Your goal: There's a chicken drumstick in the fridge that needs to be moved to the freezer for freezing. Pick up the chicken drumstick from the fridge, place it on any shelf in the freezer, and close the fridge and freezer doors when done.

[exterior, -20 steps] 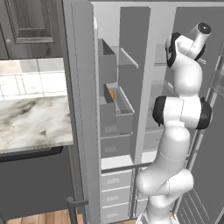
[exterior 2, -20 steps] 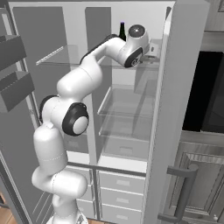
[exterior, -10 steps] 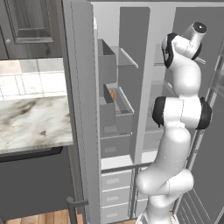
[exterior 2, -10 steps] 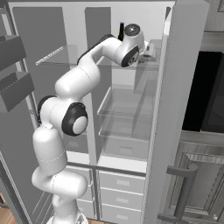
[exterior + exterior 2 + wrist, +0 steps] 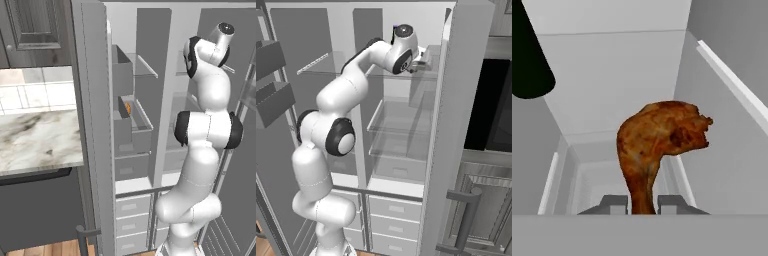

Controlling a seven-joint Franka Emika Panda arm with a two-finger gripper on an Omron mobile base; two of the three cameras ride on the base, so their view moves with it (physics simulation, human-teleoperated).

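One chicken drumstick point(image 5: 657, 145), reddish-brown, stands between the finger tips of the gripper point(image 5: 643, 204), jaws clamped on its thin bone end, high inside the fridge point(image 5: 406, 150). Pale compartment walls close around it. Clear shelves below. Freezer point(image 5: 135, 125) to the left, door open, an orange food item point(image 5: 128, 107) in a grey bin.

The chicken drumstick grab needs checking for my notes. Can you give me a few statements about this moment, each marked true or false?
1. The gripper is shut on the chicken drumstick. True.
2. The drumstick's narrow bone end sits between the fingers. True.
3. The fridge door is closed. False: it stands open, shelves exposed.
4. The arm reaches into the bottom drawers. False: the hand is at an upper shelf.
5. The freezer is open. True.
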